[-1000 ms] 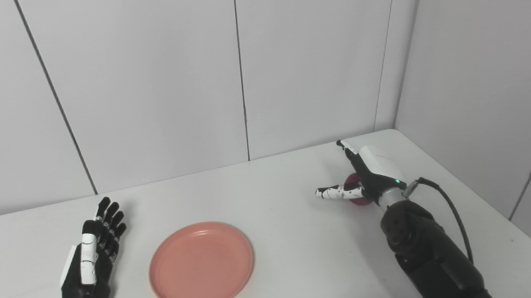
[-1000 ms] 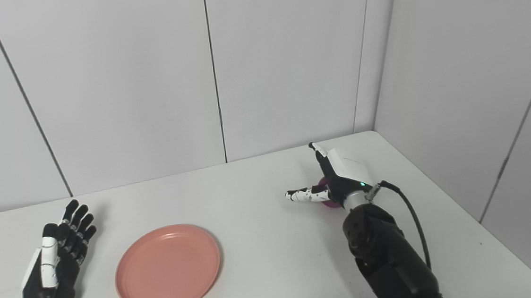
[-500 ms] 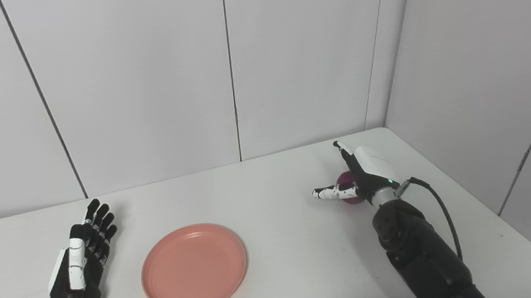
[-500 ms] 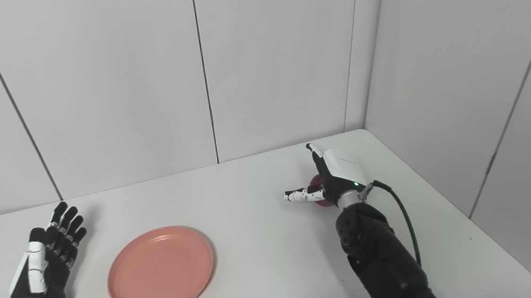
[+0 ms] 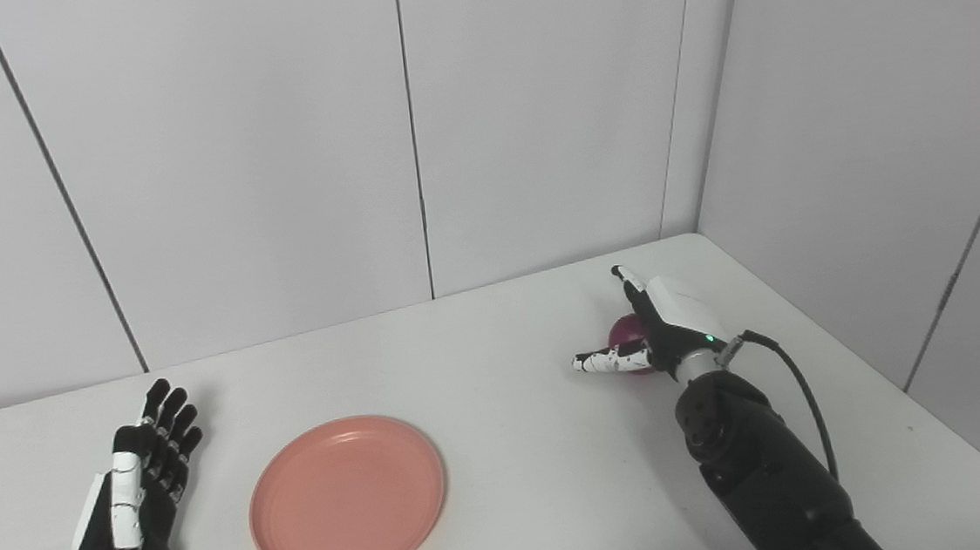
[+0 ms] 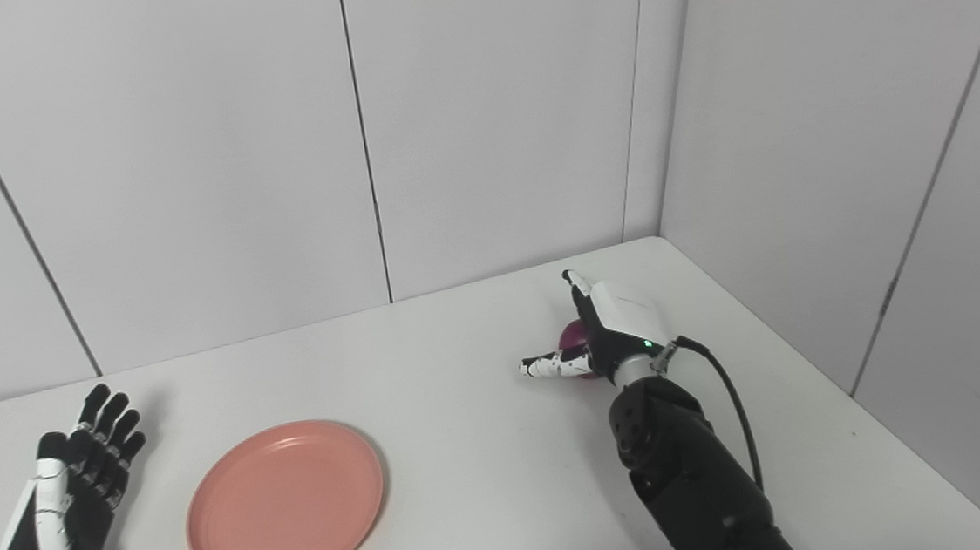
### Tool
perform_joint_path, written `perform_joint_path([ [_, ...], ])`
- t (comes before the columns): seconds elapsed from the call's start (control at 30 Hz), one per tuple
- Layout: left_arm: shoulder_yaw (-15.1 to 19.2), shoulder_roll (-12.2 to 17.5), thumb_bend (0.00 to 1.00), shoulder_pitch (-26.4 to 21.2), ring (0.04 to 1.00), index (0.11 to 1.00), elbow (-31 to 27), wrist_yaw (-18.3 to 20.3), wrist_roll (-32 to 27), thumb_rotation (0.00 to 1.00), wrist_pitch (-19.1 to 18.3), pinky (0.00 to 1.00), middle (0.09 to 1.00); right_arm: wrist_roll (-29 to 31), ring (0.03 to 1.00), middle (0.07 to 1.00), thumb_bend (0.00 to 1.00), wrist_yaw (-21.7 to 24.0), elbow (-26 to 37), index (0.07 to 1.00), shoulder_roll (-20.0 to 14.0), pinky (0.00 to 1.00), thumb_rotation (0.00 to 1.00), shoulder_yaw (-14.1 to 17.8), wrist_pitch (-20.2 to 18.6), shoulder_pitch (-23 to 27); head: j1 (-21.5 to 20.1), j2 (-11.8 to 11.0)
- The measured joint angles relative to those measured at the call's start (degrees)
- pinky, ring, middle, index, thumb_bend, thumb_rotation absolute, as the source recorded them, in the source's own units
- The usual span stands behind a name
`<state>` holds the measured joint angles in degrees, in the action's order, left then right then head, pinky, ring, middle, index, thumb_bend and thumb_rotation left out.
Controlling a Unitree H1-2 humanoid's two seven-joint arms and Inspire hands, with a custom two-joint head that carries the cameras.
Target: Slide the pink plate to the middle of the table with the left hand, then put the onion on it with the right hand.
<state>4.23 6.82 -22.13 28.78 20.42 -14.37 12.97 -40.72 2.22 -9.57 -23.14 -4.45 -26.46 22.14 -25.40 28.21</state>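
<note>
A: Our onion (image 5: 626, 331) sits on the table (image 5: 518, 413) at the far right, tucked under our right hand (image 5: 665, 331); the plate (image 5: 348, 499) lies well apart, left of middle.

B: In 1 second our view and right hand have shifted slightly; nothing's lifted. Right fingers spread over the onion, unclosed. Left hand (image 5: 132, 504) flat, holding nothing.

Black-white hands (image 5: 673, 326); black forearm (image 5: 758, 464), cable (image 5: 801, 390).

The right hand (image 5: 665, 331) hides most of the onion (image 5: 624, 330), so contact between them cannot be judged. The left hand (image 5: 136, 495) loses its wrist at the bottom edge. The counter (image 5: 521, 447) is cut off below.
</note>
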Motion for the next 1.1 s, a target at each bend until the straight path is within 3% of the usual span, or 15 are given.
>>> perform_joint_path([
  [0.13, 0.01, 0.06, 0.71, 0.16, 1.0, 1.0, -0.31, 0.0, 0.0, 1.0, -0.59, 1.0, 1.0, -0.02, 0.898, 0.914, 0.86, -0.57, -0.95, 0.919, 0.16, 0.86, 0.33, -0.04, -0.03, 0.07, -0.18, 0.18],
  [0.3, -0.04, 0.15, 0.71, 0.76, 1.0, 1.0, -1.37, 0.0, 0.01, 1.0, -0.86, 1.0, 1.0, -0.03, 0.895, 0.913, 0.87, -0.74, -2.42, 0.916, 0.16, 0.86, 0.36, -0.63, -0.05, 0.18, -0.09, 0.35],
  [0.57, -0.18, 0.22, 0.7, 1.6, 1.0, 1.0, -2.92, -0.31, 0.13, 1.0, -2.6, 1.0, 1.0, 1.87, 0.874, 0.896, 0.84, -1.63, -4.26, 0.889, 0.41, 0.82, 0.25, -0.32, -0.05, 0.38, 0.0, 0.79],
  [0.7, -0.36, 0.23, 0.69, 2.22, 1.0, 1.0, -3.9, 0.31, -0.03, 1.0, -2.85, 1.0, 1.0, 1.97, 0.82, 0.867, 0.81, -1.78, -4.19, 0.863, 1.16, 0.72, 0.17, 0.99, -0.23, 0.38, 0.0, 0.79],
  [0.8, -0.37, 0.23, 0.69, 2.37, 1.0, 1.0, -4.13, 0.83, -0.2, 1.0, -2.85, 1.0, 1.0, 1.81, 0.727, 0.781, 0.78, -2.29, -4.13, 0.805, 1.48, 0.63, 0.09, 1.1, -0.37, 0.39, -0.18, 0.88],
  [0.83, -0.37, 0.23, 0.69, 2.39, 1.0, 1.0, -4.16, 0.83, -0.18, 1.0, -2.85, 1.0, 1.0, 1.74, 0.685, 0.749, 0.77, -2.64, -4.1, 0.792, 1.57, 0.58, 0.06, 1.1, -0.37, 0.39, -0.18, 0.88],
  [0.9, -0.39, 0.23, 0.69, 2.4, 1.0, 1.0, -4.23, 0.82, -0.15, 1.0, -2.86, 1.0, 1.0, 1.71, 0.493, 0.632, 0.72, -3.61, -4.0, 0.779, 1.83, 0.41, 0.01, 1.09, -0.37, 0.42, -0.26, 0.79],
  [0.93, -0.4, 0.23, 0.69, 2.44, 1.0, 1.0, -4.28, 0.82, -0.15, 1.0, -2.89, 1.0, 1.0, 1.7, 0.473, 0.62, 0.72, -4.01, -4.0, 0.777, 1.97, 0.39, 0.01, 1.09, -0.37, 0.42, -0.35, 0.88],
  [0.97, -0.39, 0.23, 0.69, 2.5, 1.0, 1.0, -4.45, 0.82, -0.15, 1.0, -3.04, 1.0, 1.0, 1.71, 0.426, 0.534, 0.61, -4.4, -4.0, 0.768, 2.13, 0.33, 0.0, 1.11, -0.37, 0.42, -0.35, 0.97],
  [1.1, -0.51, 0.22, 0.68, 3.42, 1.0, 1.0, -6.02, 0.78, -0.15, 1.0, -3.84, 1.0, 1.0, 1.77, 0.444, 0.491, 0.54, -5.78, -4.04, 0.744, 2.42, 0.26, 0.0, 1.24, -0.37, 0.42, -0.35, 1.14],
])
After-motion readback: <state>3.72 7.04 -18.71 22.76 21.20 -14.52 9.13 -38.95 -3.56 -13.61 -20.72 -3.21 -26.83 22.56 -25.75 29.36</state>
